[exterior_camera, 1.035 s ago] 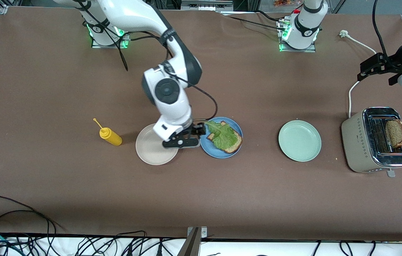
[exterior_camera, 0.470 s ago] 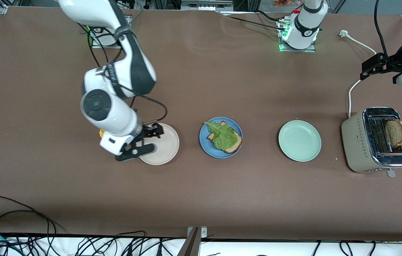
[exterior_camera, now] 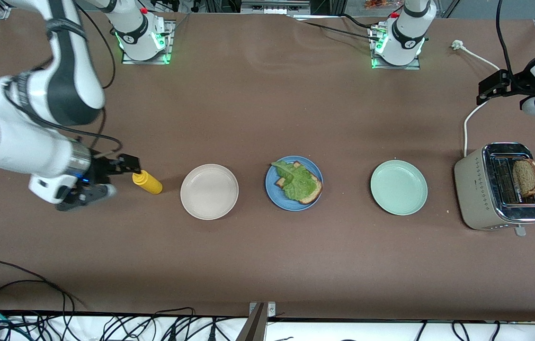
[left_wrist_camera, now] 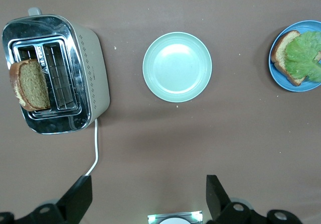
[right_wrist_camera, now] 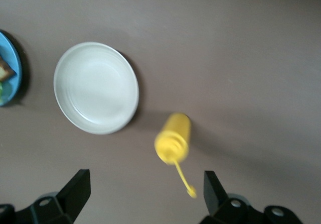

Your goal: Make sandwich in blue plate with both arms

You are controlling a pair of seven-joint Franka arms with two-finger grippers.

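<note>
Lettuce [exterior_camera: 298, 181] tops bread on the blue plate [exterior_camera: 271, 191]; right pincer [exterior_camera: 106, 182] and left pincer [exterior_camera: 497, 86] gape empty.

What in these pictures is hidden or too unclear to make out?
- Front view: the lettuce covers most of the bread slice on the blue plate; anything beneath is hidden.
- Front view: the left claw is side-on, and its arm is cut off by the edge.
- Right wrist view: the yellow bottle is blurred.
- The toaster hides the lower part of its bread.

Even bright overhead light; soft shadows; right arm [exterior_camera: 35, 118] and yellow bottle [right_wrist_camera: 173, 139] motion-blurred.
</note>
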